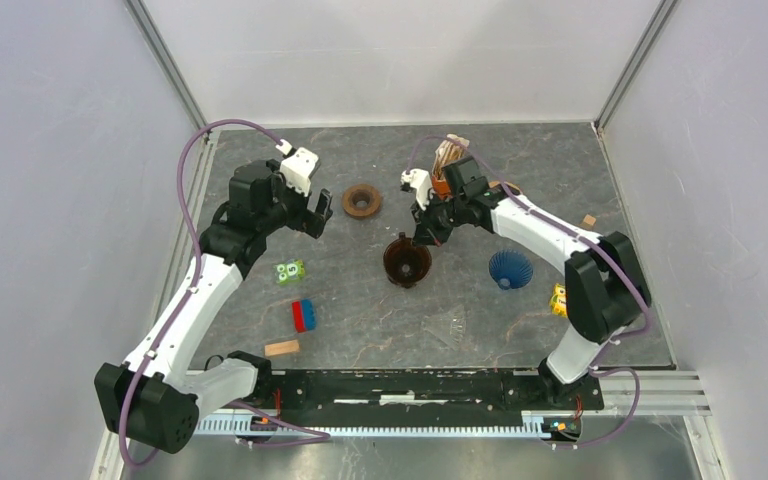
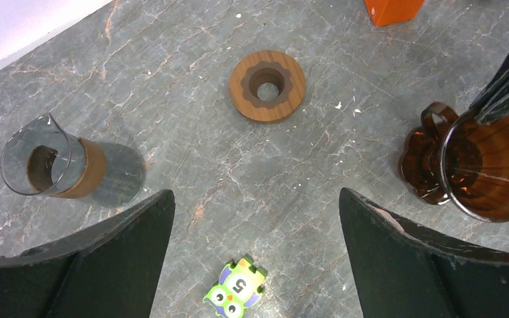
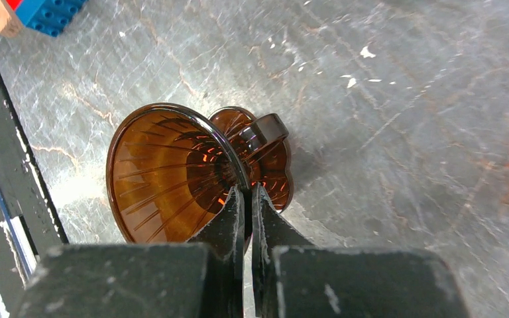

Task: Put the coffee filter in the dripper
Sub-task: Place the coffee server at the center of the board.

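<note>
Pinching the dripper (image 3: 166,165) rim, right claw (image 3: 246,193) has the coffee filters (image 1: 448,155) just behind it; left claw (image 2: 255,199), open, is farther off.

**One readable mark: the number 5**

The only legible sign is a dark digit 5 on a paler patch on the belly of a green owl-shaped puzzle piece (image 2: 235,289), which lies flat on the grey marbled table (image 2: 172,79). It reads plainly in the left wrist view. In the top view the mark on the piece is too small to read with certainty
</note>
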### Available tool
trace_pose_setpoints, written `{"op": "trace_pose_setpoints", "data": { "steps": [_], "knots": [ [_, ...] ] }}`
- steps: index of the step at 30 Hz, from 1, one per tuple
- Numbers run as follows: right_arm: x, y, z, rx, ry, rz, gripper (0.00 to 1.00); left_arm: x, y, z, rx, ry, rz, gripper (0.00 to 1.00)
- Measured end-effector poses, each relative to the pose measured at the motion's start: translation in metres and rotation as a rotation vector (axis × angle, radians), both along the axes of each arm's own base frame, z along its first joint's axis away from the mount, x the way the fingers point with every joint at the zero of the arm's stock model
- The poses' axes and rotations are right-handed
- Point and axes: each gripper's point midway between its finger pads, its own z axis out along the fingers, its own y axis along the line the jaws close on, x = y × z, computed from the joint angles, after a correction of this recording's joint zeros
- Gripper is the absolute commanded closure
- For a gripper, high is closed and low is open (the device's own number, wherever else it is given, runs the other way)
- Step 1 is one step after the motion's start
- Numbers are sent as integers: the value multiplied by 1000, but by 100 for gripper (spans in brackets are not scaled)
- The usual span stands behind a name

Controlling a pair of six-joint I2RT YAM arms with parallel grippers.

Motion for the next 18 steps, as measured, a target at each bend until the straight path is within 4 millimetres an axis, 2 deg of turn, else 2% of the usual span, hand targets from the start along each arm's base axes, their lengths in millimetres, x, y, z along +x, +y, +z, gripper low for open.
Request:
{"op": "trace_pose_setpoints", "data": {
  "steps": [2,5,9,12,18],
  "knots": [
    [-5,5,-12,-19,29,19,100,0,0,0,1,2,0,0],
    [-9,7,-20,-31,51,32,99,-1,0,1,0,0,-1,0],
    [-10,7,-21,-34,53,37,97,-3,0,3,-3,-5,-3,0],
    [-9,7,-21,-36,52,38,100,-5,1,3,-6,-8,-4,0],
    [0,15,-22,-31,66,37,100,-7,0,1,-14,0,-2,0]
  ]
}}
